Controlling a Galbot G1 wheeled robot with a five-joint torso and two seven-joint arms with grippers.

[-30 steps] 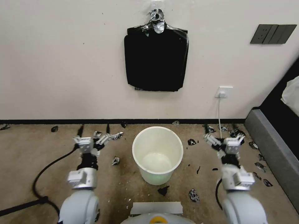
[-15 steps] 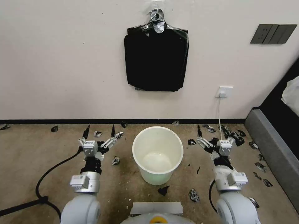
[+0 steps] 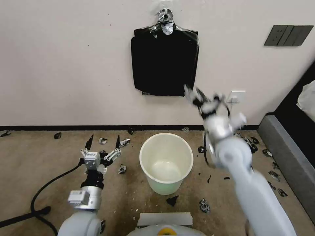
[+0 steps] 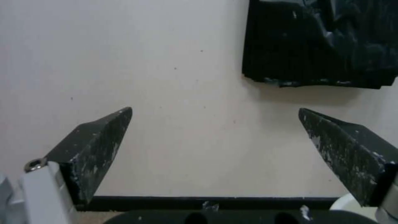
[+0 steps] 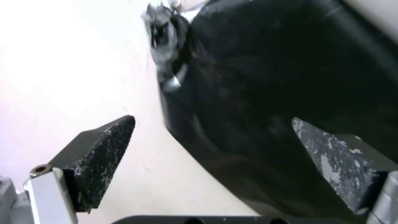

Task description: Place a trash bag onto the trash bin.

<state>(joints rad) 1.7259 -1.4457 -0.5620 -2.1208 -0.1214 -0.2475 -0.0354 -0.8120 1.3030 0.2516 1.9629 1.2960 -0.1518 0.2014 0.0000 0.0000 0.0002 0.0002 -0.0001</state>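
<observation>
Beige carpet (image 3: 29,164) littered with black plastic scraps (image 3: 204,206), left gripper (image 3: 103,143) low beside the white trash bin (image 3: 166,163), fingers spread and empty, right gripper (image 3: 200,95) raised, fingers apart, near the lower corner of the black bag stack (image 3: 164,62) hanging on the wall (image 3: 65,65).

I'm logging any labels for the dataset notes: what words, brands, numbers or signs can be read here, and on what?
None can be read.
Left pincer: small code-like sticker on its white wrist block, too small to read.
Stack of black bags on the wall: no print visible.
Trash bin: plain white, no label.
</observation>
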